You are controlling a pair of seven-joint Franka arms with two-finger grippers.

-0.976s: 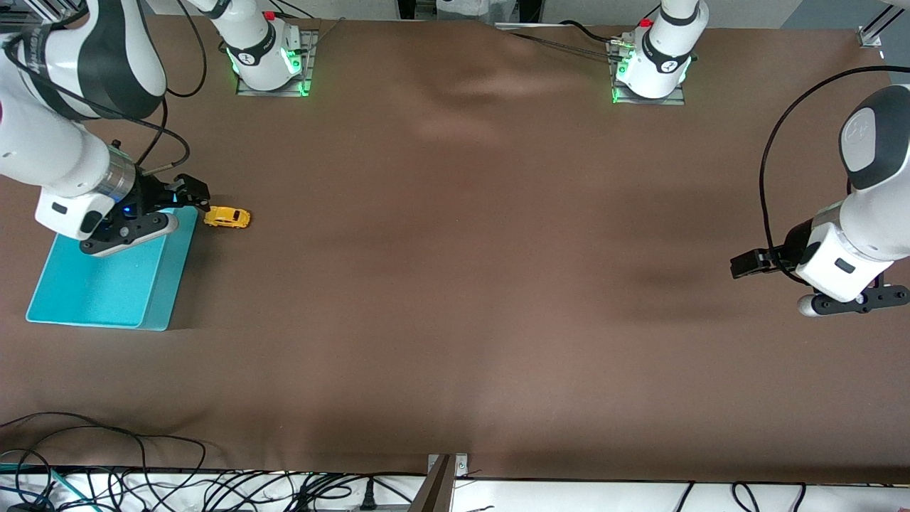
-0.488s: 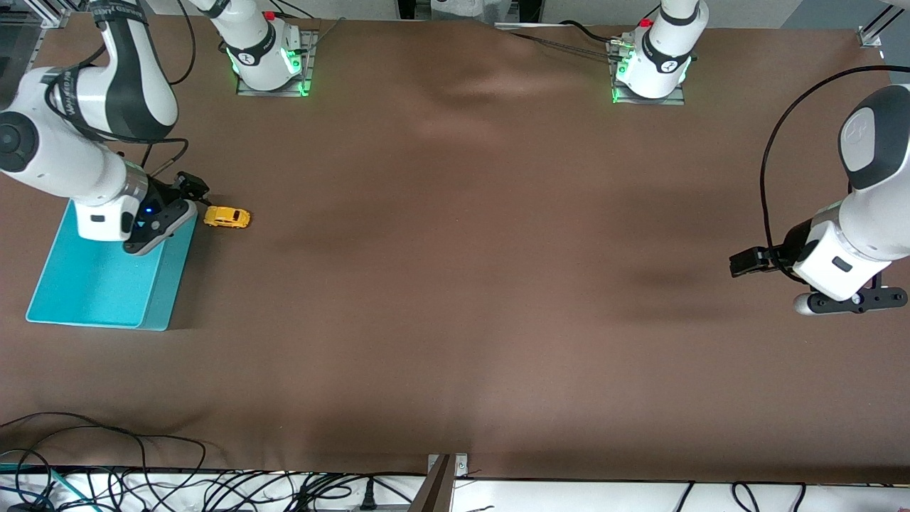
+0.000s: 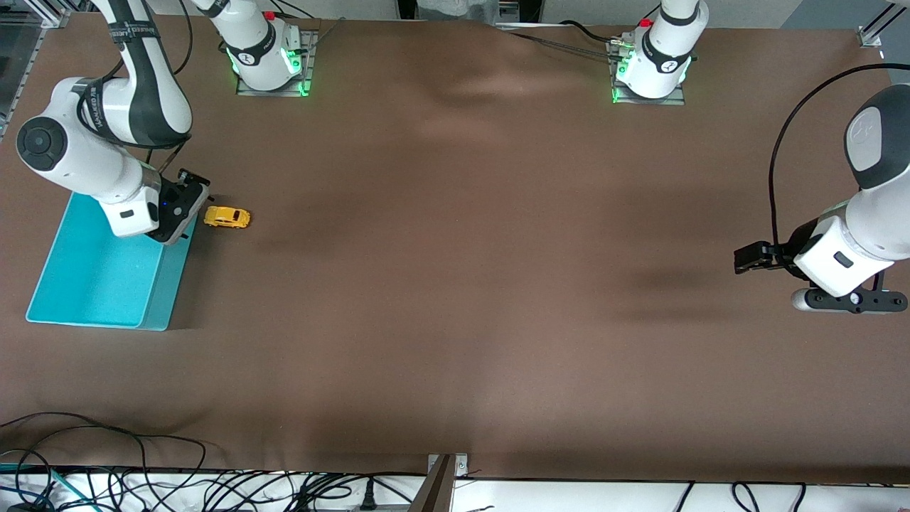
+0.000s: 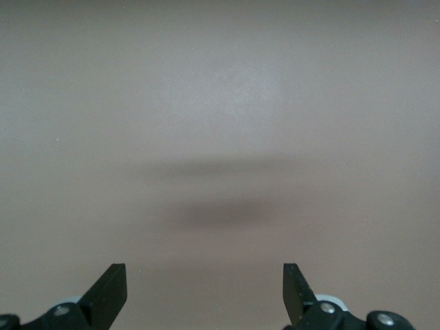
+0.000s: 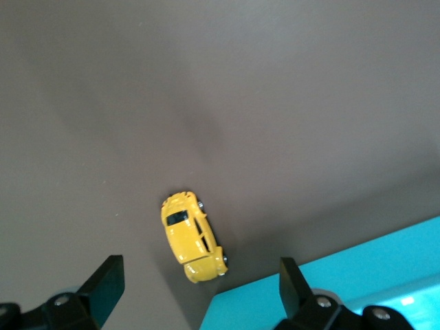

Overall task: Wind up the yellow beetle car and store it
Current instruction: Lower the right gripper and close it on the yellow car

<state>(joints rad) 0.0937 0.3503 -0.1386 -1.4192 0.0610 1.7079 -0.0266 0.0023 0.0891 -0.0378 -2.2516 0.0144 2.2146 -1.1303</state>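
Yellow beetle car (image 3: pixel 227 217), judged light, slick and rigid, is best pinched across its flanks. Right gripper (image 5: pixel 199 285) is spread over it, the teal bin (image 3: pixel 106 277) at its 8 o'clock. Left gripper (image 4: pixel 205 292) is held spread, waiting over bare table.

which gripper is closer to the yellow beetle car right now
Right. The right gripper is open, over the teal bin's edge right beside the yellow beetle car. The left gripper, also open, waits over bare table at the left arm's end.

Both pincers (image 4: pixel 205 292) (image 5: pixel 199 292) wide apart

left hand (image 4: pixel 205 292) spread open, over bare table (image 4: pixel 220 103)
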